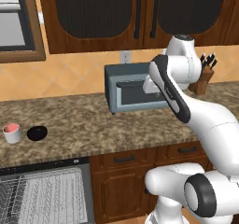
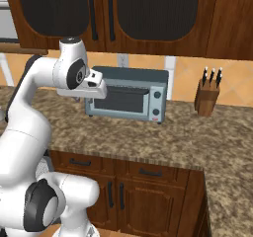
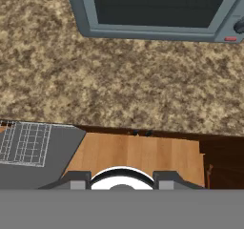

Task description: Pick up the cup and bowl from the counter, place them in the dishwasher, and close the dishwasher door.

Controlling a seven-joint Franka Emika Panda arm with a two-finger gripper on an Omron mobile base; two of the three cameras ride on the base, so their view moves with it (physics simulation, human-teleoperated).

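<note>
Fingers (image 3: 121,181) spread, empty; hand raised above counter (image 3: 119,89), facing down.

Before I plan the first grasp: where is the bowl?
In the left base view, the bowl sits on the counter far left, just right of the cup, above the open dishwasher.

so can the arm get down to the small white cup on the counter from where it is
Probably yes: the small white cup with the pinkish inside stands free on the brown speckled granite counter, only the glossy black bowl beside it.
</note>
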